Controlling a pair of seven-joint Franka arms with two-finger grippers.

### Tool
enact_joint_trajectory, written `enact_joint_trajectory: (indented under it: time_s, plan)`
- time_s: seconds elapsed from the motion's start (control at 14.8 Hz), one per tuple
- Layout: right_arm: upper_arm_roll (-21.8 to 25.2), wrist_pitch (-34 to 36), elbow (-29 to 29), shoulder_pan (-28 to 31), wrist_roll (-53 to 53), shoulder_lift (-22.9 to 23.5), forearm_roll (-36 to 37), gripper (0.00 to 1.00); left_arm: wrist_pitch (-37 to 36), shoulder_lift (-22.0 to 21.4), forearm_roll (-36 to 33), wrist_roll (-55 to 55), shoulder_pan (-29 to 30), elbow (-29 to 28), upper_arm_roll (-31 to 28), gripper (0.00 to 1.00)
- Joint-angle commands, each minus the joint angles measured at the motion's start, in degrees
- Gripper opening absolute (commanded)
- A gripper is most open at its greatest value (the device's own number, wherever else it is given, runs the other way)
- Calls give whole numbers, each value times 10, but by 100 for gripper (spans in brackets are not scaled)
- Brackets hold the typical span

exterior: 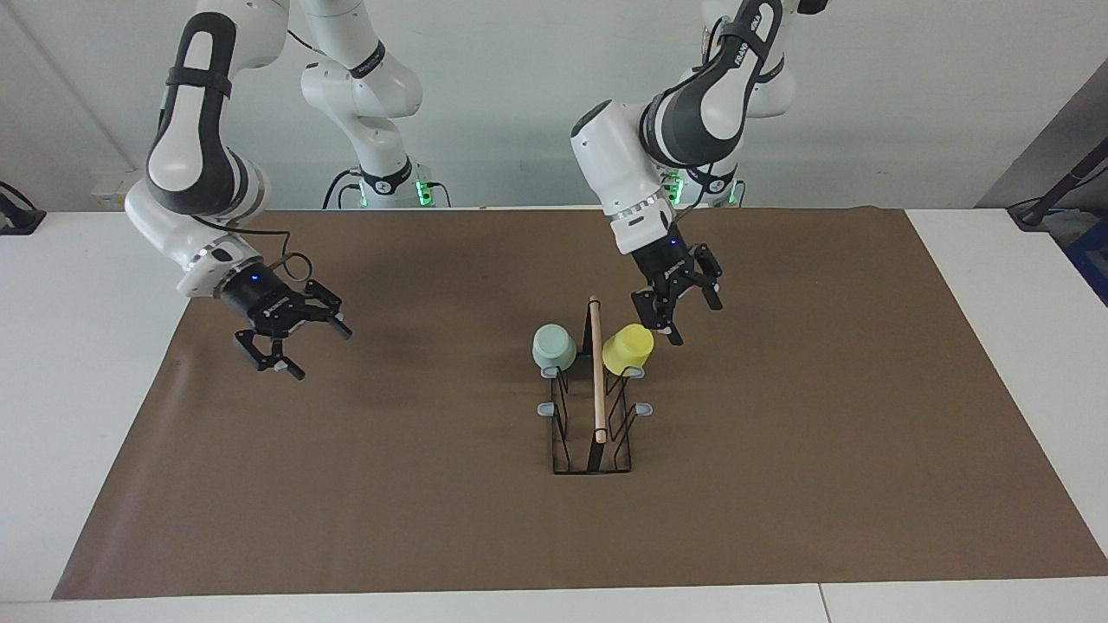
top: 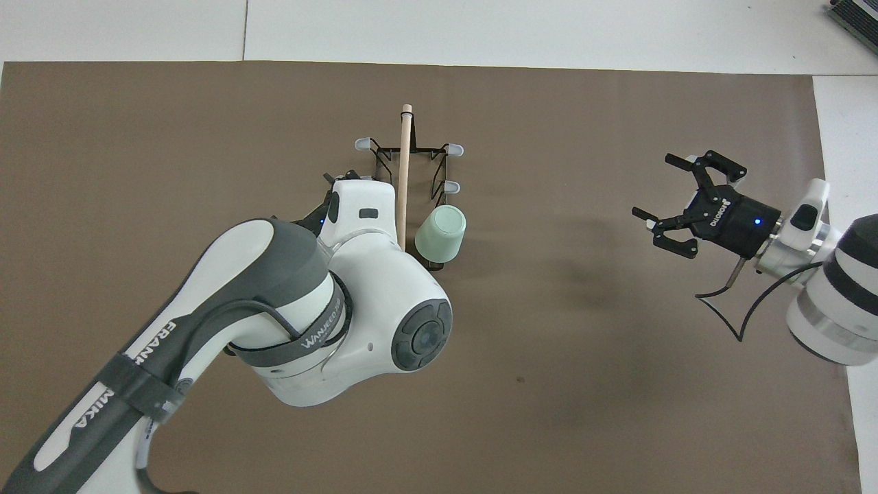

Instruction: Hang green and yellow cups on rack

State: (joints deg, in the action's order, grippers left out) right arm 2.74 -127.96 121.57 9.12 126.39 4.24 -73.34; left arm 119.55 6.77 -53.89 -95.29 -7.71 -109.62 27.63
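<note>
Brown paper mat (exterior: 779,484) over white table (exterior: 69,415), pale wall at the top of the facing view.

Narrow black wire rack (exterior: 594,433) with light wooden rod along its top, centre of the facing view, upper centre of the overhead view (top: 406,165). Grey-tipped pegs on both sides.

Pale mint green tapered plastic cup (exterior: 554,346), hung mouth-down on a peg at the rack's end nearer the robots, on the right arm's side; also seen mid-frame in the overhead view (top: 441,233).

Bright yellow tapered plastic cup (exterior: 628,349), hung on the matching peg on the left arm's side; hidden under the arm in the overhead view.

Left gripper (exterior: 684,316), right of centre in the facing view, just beside the yellow cup, fingers spread, holding nothing.

Right gripper (exterior: 294,342), left part of the facing view, over bare mat well apart from the rack, fingers wide; right part of the overhead view (top: 675,199).
</note>
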Motion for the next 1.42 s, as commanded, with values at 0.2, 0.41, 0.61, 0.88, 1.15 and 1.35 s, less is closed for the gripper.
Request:
enact_joint_trajectory:
  time_s: [0.2, 0.41, 0.61, 0.88, 1.15, 1.35]
  plan:
    - [-6, -74, -72, -1, -232, 1, 302, 100, 88, -70, 164, 288, 6, -56, -95, 100]
    - [-11, -74, -96, -10, -403, -2, 447, 100, 95, -106, 299, 513, 6, -61, -156, 100]
    - [-11, -69, -108, -45, -548, -6, 586, 100, 40, -122, 436, 694, 3, -39, -218, 100]
    - [-12, -59, -107, -88, -684, -13, 687, 100, -98, -113, 524, 863, 9, 65, -264, 100]
    - [-11, -16, -108, -137, -826, -22, 789, 100, -223, -84, 534, 948, 32, 178, -274, 100]
    - [-13, 67, -119, -186, -987, -44, 872, 100, -282, -65, 538, 948, 49, 231, -271, 100]
